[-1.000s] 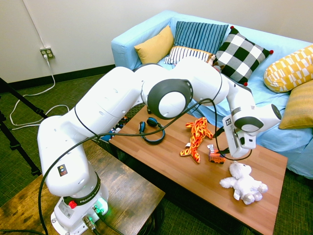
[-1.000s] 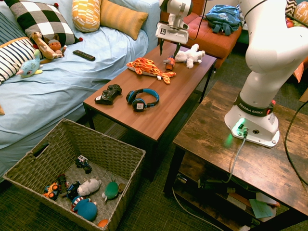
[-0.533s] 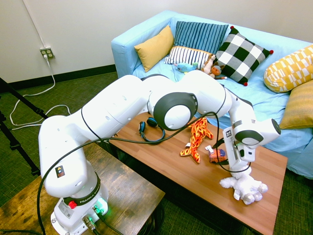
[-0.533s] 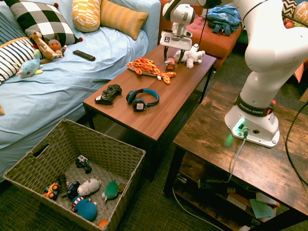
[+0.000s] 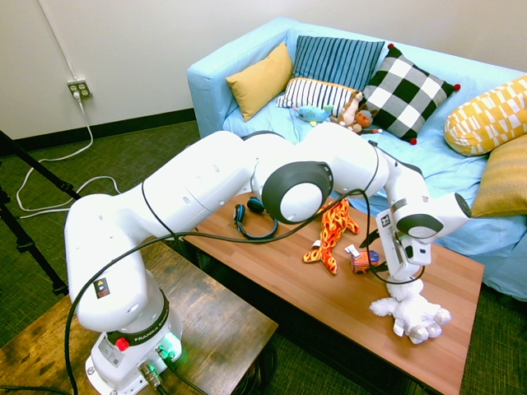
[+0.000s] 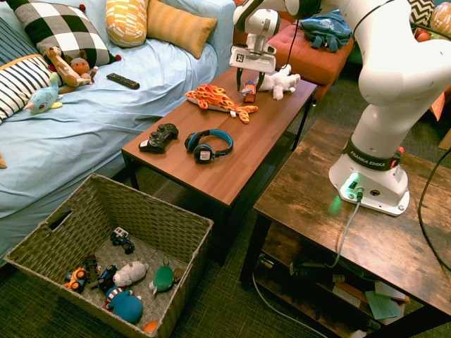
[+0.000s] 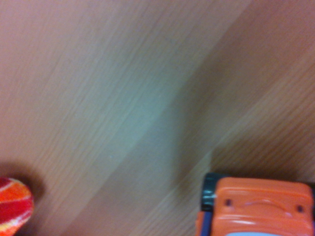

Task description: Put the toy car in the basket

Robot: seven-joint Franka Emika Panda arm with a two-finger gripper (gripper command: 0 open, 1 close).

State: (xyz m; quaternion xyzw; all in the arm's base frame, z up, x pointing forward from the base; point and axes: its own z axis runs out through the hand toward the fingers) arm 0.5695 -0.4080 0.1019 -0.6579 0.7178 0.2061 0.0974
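Opposed exterior views share the coffee table (image 6: 211, 155).

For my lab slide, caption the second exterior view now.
White robot gripper around small orange-red toy car on brown wooden table, grey-brown wicker basket below.

The wrist view cut off the orange toy car (image 7: 263, 206) at its edge, leaving one end visible, and clipped the striped plush tiger (image 7: 14, 205) to a rounded tip. Wood grain on the coffee table (image 7: 113, 98) blurred. In the first exterior view, the arm (image 5: 288, 177) hid part of the headphones (image 5: 257, 222).
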